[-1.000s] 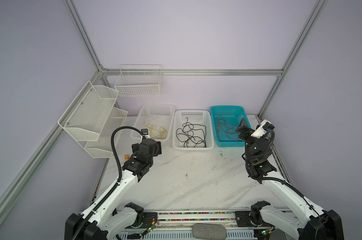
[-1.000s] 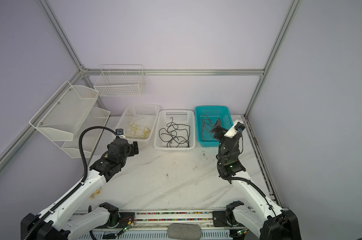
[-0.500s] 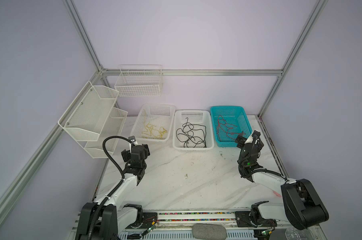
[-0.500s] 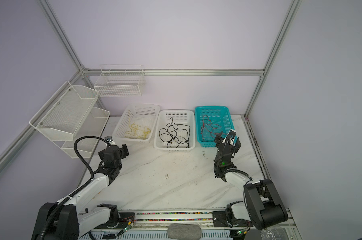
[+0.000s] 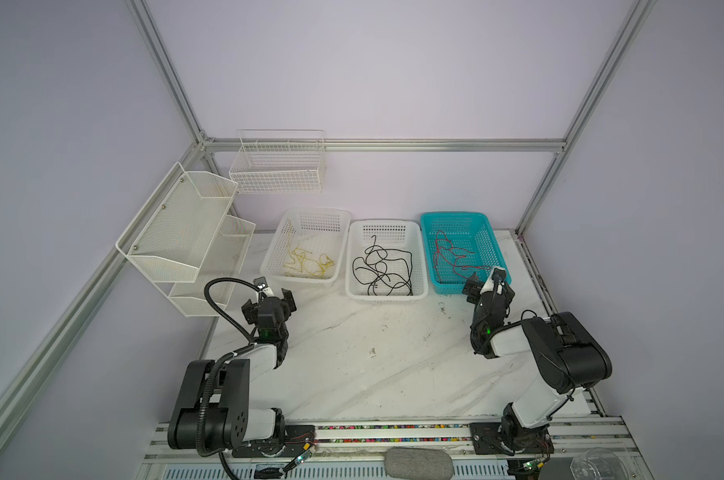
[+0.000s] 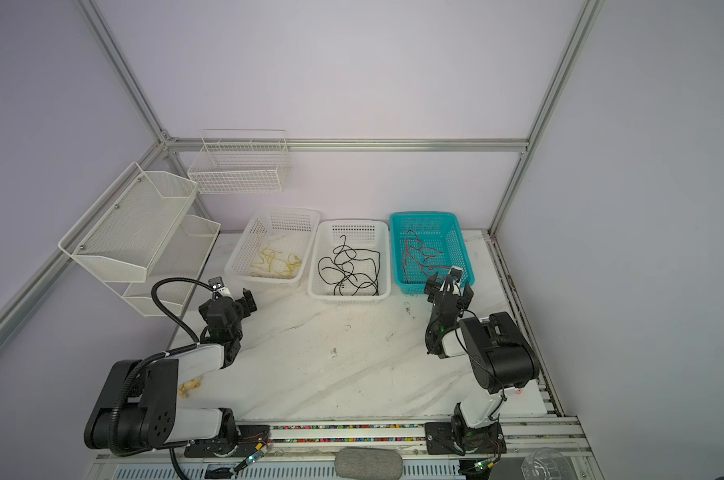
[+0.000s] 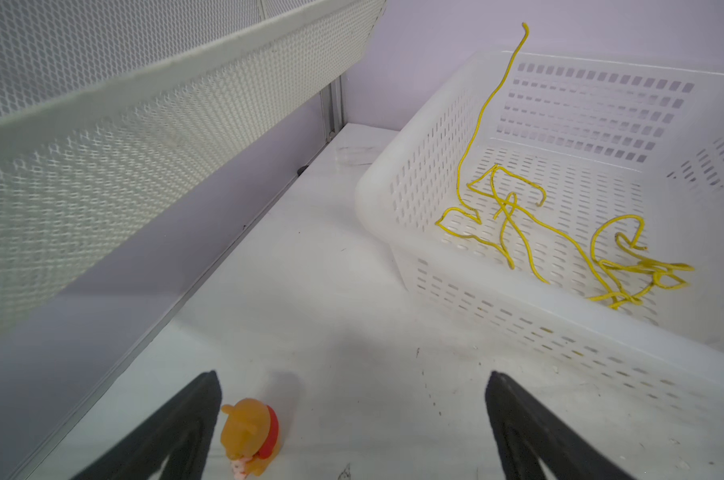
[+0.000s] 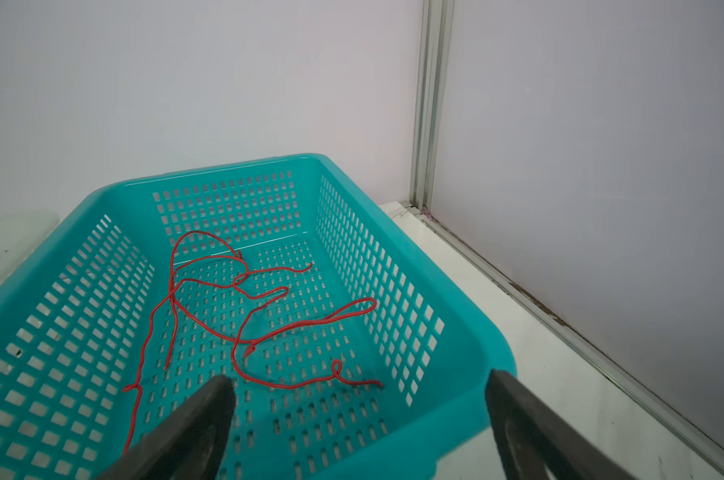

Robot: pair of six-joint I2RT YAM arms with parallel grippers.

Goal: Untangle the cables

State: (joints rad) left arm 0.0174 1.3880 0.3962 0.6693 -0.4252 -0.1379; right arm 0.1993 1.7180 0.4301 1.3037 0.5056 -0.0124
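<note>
**Cables lay apart by colour**
Yellow cables (image 7: 505,205), black cables (image 5: 379,266) and red cables (image 8: 252,343) filled three baskets (image 5: 387,296); left gripper (image 5: 268,301) and right gripper (image 5: 489,286) stood nearby, jaws spread, empty.

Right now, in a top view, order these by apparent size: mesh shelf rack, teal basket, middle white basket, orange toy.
Largest: mesh shelf rack.
Next: teal basket and middle white basket, too alike to rank.
Smallest: orange toy.

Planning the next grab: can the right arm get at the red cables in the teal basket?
Probably yes: the open right gripper hovers by the teal basket; the red cables lie uncovered inside.
</note>
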